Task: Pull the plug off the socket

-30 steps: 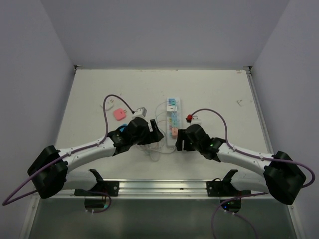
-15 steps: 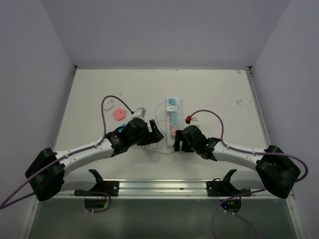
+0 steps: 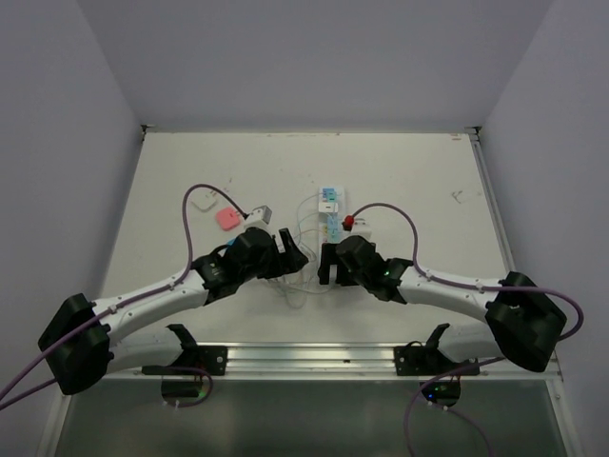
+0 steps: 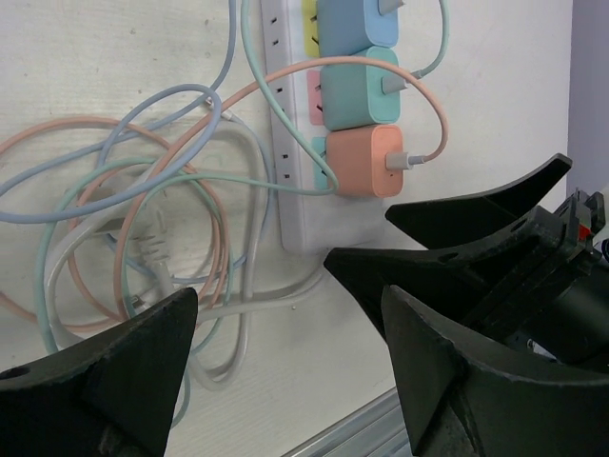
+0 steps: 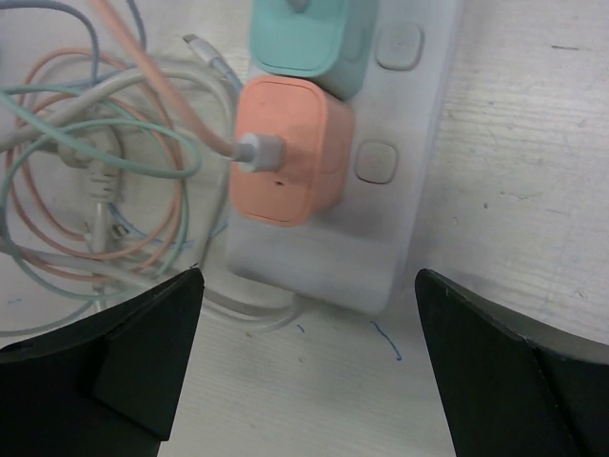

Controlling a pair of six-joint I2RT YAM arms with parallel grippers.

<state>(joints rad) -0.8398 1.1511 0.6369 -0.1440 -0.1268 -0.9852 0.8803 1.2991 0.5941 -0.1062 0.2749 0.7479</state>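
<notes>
The socket, a long white power strip (image 3: pixel 335 217), lies mid-table with pastel plug cubes in a row. The orange plug (image 4: pixel 366 162) sits at its near end, with a teal plug (image 4: pixel 360 90) and a blue plug (image 4: pixel 347 24) beyond. My right gripper (image 5: pixel 309 357) is open just short of the strip's near end (image 5: pixel 400 205), below the orange plug (image 5: pixel 285 152), touching nothing. In the top view it (image 3: pixel 328 267) hides that end. My left gripper (image 4: pixel 295 381) is open and empty left of the strip (image 4: pixel 295 190), over the cables; in the top view it (image 3: pixel 295 255) is close to the right one.
A tangle of pastel charging cables (image 4: pixel 143 219) lies left of the strip, also in the right wrist view (image 5: pixel 95 190). A pink cube (image 3: pixel 227 218) lies further left. The right gripper's black fingers (image 4: pixel 476 224) show in the left wrist view. Walls enclose the table.
The right gripper has moved left and away from the base, up to the strip's near end. The left gripper has risen a little. Both stay open.
</notes>
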